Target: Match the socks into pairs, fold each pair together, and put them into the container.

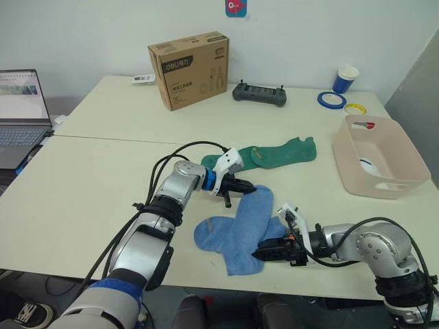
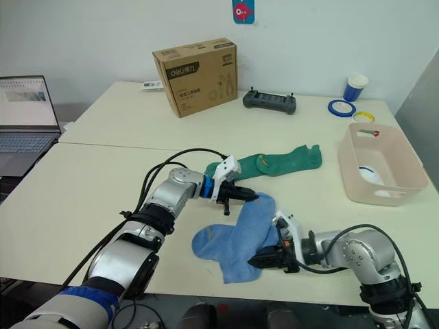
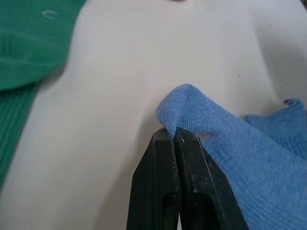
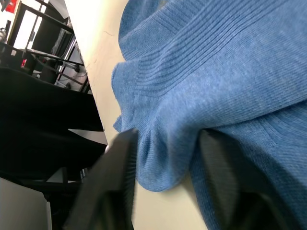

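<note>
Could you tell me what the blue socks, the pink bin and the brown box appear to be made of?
The blue socks look like soft knitted fabric: matte, with ribbed rows and loose folds. The pink bin looks like moulded plastic: smooth, rounded rim, cut-out slot handle. The brown box looks like corrugated cardboard: dull brown faces, printed black markings, folded flaps.

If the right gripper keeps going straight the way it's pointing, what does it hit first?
The blue socks. The right gripper is open at their near edge, a fold of blue fabric already between its fingers, so it would likely push straight into them.
</note>
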Action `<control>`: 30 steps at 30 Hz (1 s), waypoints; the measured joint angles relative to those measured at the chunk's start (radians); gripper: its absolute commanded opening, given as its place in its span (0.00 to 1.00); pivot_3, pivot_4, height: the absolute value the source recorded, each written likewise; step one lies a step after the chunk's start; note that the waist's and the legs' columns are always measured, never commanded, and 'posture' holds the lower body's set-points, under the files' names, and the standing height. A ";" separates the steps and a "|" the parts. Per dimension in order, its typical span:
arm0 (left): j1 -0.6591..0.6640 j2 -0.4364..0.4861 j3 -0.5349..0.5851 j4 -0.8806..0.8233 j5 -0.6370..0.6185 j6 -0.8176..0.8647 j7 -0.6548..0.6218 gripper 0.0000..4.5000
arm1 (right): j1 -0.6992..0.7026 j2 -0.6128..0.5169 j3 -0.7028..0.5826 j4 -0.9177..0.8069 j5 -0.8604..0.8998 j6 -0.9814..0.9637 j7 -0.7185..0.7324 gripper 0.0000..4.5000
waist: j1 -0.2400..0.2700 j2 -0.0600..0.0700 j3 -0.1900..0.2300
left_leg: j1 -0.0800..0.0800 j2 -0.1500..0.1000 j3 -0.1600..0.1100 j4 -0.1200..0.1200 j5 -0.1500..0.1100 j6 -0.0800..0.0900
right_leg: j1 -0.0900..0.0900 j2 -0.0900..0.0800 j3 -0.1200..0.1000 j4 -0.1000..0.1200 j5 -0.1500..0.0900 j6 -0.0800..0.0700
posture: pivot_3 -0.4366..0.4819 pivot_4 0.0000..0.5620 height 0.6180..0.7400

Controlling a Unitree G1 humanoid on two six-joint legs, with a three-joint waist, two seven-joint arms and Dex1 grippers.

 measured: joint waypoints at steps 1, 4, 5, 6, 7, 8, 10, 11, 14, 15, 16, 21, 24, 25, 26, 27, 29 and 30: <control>0.003 0.002 0.000 -0.017 -0.003 0.013 0.000 0.00 | 0.000 0.000 0.000 0.006 0.000 0.001 -0.002 0.16 | 0.000 0.000 0.000 | 0.000 0.000 0.000 0.000 0.000 0.000 | 0.000 0.000 0.000 0.000 0.000 0.000 | 0.48 0.27 1.00; 0.033 0.007 0.001 -0.061 -0.013 0.041 -0.001 0.00 | -0.004 0.001 -0.006 0.007 0.006 0.002 0.001 0.01 | 0.000 0.000 0.000 | 0.000 0.000 0.000 0.000 0.000 0.000 | 0.000 0.000 0.000 0.000 0.000 0.000 | 0.48 0.27 1.00; 0.042 0.009 0.001 -0.075 -0.016 0.056 -0.003 0.00 | -0.005 0.001 -0.009 0.011 0.006 0.004 0.000 0.01 | 0.000 0.000 0.000 | 0.000 0.000 0.000 0.000 0.000 0.000 | 0.000 0.000 0.000 0.000 0.000 0.000 | 0.48 0.27 1.00; 0.051 0.013 0.001 -0.089 -0.020 0.071 -0.005 0.00 | -0.005 0.001 -0.012 0.013 0.008 0.009 -0.001 0.01 | 0.000 0.000 0.000 | 0.000 0.000 0.000 0.000 0.000 0.000 | 0.000 0.000 0.000 0.000 0.000 0.000 | 0.48 0.27 1.00; 0.056 0.018 0.002 -0.101 -0.026 0.084 -0.005 0.00 | -0.005 0.001 -0.016 0.013 0.010 0.012 -0.001 0.01 | 0.000 0.000 0.000 | 0.000 0.000 0.000 0.000 0.000 0.000 | 0.000 0.000 0.000 0.000 0.000 0.000 | 0.48 0.27 1.00; 0.059 0.025 0.003 -0.115 -0.035 0.100 -0.007 0.00 | -0.005 0.001 -0.025 0.013 0.013 0.017 0.000 0.01 | 0.000 0.000 0.000 | 0.000 0.000 0.000 0.000 0.000 0.000 | 0.000 0.000 0.000 0.000 0.000 0.000 | 0.48 0.27 1.00; 0.061 0.040 0.020 -0.145 -0.050 0.126 -0.009 0.00 | -0.007 -0.002 -0.052 0.013 0.038 0.027 0.003 0.01 | 0.000 0.000 0.000 | 0.000 0.000 0.000 0.000 0.000 0.000 | 0.000 0.000 0.000 0.000 0.000 0.000 | 0.48 0.27 1.00; 0.061 0.046 0.031 -0.162 -0.057 0.140 -0.009 0.00 | -0.010 -0.007 -0.060 0.010 0.047 0.036 0.007 0.01 | 0.000 0.000 0.000 | 0.000 0.000 0.000 0.000 0.000 0.000 | 0.000 0.000 0.000 0.000 0.000 0.000 | 0.48 0.27 1.00; 0.082 0.071 0.063 -0.245 -0.095 0.208 0.003 0.00 | -0.032 -0.026 -0.091 -0.001 0.095 0.064 0.022 0.01 | -0.002 0.000 0.000 | 0.000 0.000 0.000 0.000 0.000 0.000 | 0.000 0.000 0.000 0.000 0.000 0.000 | 0.48 0.27 1.00; 0.097 0.078 0.073 -0.283 -0.105 0.232 0.007 0.00 | -0.041 -0.036 -0.099 -0.007 0.114 0.074 0.031 0.01 | -0.002 0.000 0.000 | 0.000 0.000 0.000 0.000 0.000 0.000 | 0.000 0.000 0.000 0.000 0.000 0.000 | 0.48 0.27 1.00; 0.121 0.090 0.084 -0.343 -0.124 0.268 0.020 0.00 | -0.054 -0.053 -0.113 -0.020 0.140 0.087 0.044 0.01 | -0.002 0.000 0.000 | 0.000 0.001 0.000 0.000 0.000 0.000 | 0.000 0.000 0.000 0.000 0.000 0.000 | 0.48 0.27 1.00; 0.295 0.147 0.171 -0.707 -0.215 0.473 0.143 0.00 | -0.102 -0.140 -0.121 -0.025 0.187 0.091 0.108 0.01 | -0.006 0.000 0.000 | 0.000 0.001 0.000 0.000 0.000 0.000 | 0.000 0.000 0.000 0.000 0.000 0.000 | 0.48 0.27 1.00; 0.430 0.140 0.225 -0.911 -0.273 0.579 0.254 0.00 | -0.124 -0.228 -0.081 -0.004 0.156 0.036 0.190 0.01 | -0.006 0.000 0.000 | 0.000 0.001 0.000 0.000 0.000 0.000 | 0.000 -0.001 0.000 0.000 0.000 0.000 | 0.48 0.27 1.00; 0.477 0.129 0.243 -0.970 -0.290 0.608 0.299 0.00 | -0.134 -0.247 -0.059 0.019 0.131 0.004 0.219 0.01 | -0.006 0.000 0.000 | 0.000 0.001 0.000 0.000 0.000 0.000 | 0.001 -0.002 0.000 0.000 0.000 0.000 | 0.48 0.27 1.00; 0.524 0.115 0.262 -1.028 -0.300 0.630 0.342 0.00 | -0.153 -0.259 -0.020 0.047 0.095 -0.033 0.249 0.01 | -0.007 0.000 0.000 | 0.001 0.001 0.001 0.000 0.000 0.000 | 0.001 -0.001 0.000 -0.001 0.000 0.000 | 0.48 0.27 1.00; 0.574 0.104 0.274 -1.080 -0.313 0.645 0.380 0.00 | -0.172 -0.269 0.020 0.077 0.059 -0.072 0.280 0.01 | -0.010 0.000 0.000 | 0.001 0.001 0.001 0.000 0.000 0.000 | 0.001 -0.001 0.001 0.000 0.000 0.000 | 0.48 0.27 1.00; 0.654 0.088 0.285 -1.153 -0.329 0.667 0.452 0.00 | -0.214 -0.278 0.095 0.142 -0.008 -0.135 0.336 0.01 | -0.011 0.000 0.000 | 0.002 0.001 0.001 0.001 0.000 0.000 | 0.001 -0.001 0.000 0.000 0.001 0.000 | 0.48 0.27 1.00; 0.684 0.080 0.290 -1.180 -0.330 0.670 0.483 0.00 | -0.235 -0.280 0.125 0.165 -0.036 -0.163 0.364 0.01 | -0.013 0.000 0.000 | 0.002 0.001 0.001 0.001 0.000 0.000 | 0.001 -0.001 0.000 0.000 0.001 0.001 | 0.48 0.27 1.00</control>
